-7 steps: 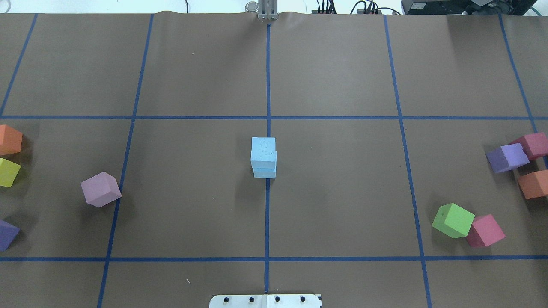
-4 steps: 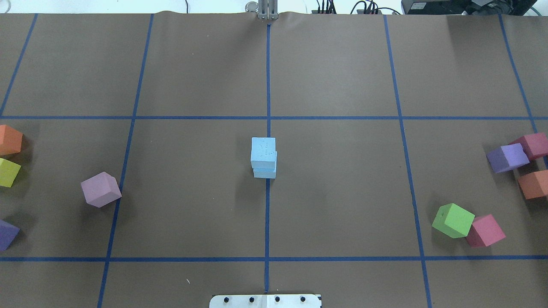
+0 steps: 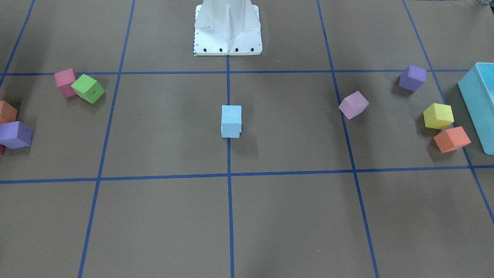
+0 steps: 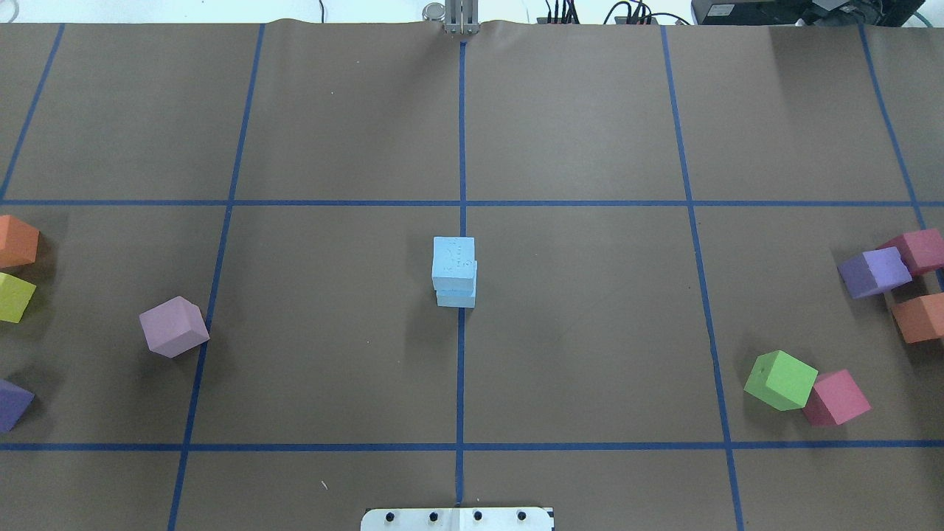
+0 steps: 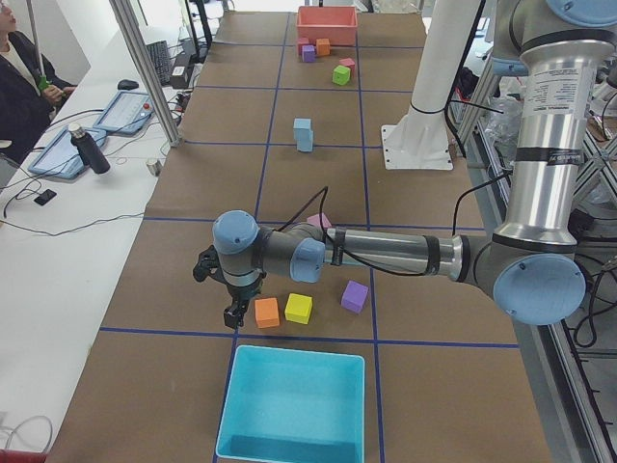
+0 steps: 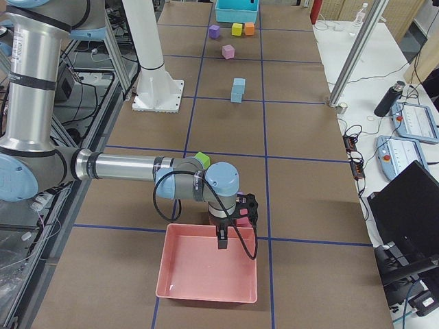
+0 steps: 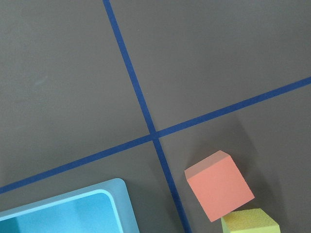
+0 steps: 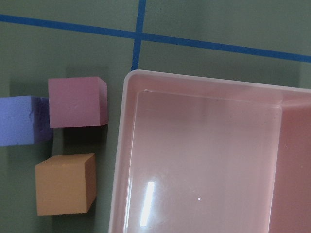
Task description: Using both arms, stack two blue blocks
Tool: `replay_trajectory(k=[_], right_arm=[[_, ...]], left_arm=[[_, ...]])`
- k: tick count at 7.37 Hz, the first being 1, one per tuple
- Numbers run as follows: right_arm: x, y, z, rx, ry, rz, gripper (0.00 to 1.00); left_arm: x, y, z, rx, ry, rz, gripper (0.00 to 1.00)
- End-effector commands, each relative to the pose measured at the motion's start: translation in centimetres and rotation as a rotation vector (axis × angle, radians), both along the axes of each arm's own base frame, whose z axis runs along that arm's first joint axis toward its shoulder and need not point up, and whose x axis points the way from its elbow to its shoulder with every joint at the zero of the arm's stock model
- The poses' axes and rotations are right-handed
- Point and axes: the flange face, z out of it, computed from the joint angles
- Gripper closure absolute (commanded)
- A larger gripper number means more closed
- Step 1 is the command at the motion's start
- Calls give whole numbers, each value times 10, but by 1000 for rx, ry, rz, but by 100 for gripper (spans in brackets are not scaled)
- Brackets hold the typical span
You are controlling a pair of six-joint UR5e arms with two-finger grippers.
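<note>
The two pale blue blocks stand stacked on the centre line of the table. The upper block [image 4: 453,262] sits on the lower block [image 4: 456,299], slightly offset. The stack also shows in the front view [image 3: 231,116] and in both side views [image 5: 304,135] [image 6: 238,90]. My left gripper [image 5: 231,313] hangs far from the stack, above the table near an orange cube [image 5: 267,312]. My right gripper [image 6: 223,238] hangs over the near edge of a pink tray [image 6: 206,267]. Neither wrist view shows fingers, so I cannot tell whether either gripper is open or shut.
A turquoise bin [image 5: 289,352] stands at the table's left end beside orange, yellow [image 5: 299,308] and purple [image 5: 355,295] cubes. A lilac cube [image 4: 174,327] lies left of centre. Green [image 4: 780,380], pink [image 4: 835,397], purple [image 4: 874,271] and orange [image 4: 918,318] cubes lie at the right.
</note>
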Motion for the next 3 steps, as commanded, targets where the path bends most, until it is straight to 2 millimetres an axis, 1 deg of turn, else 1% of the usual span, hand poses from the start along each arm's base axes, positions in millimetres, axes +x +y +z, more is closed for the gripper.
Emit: replay_trajectory(k=[1,3], right_arm=[[0,0,0,0,0,0,0],[0,0,0,-1,-2,1,0]], left_arm=[[0,3,2,-4,-1,0,2],[-1,7,7,-13,-2,0,2]])
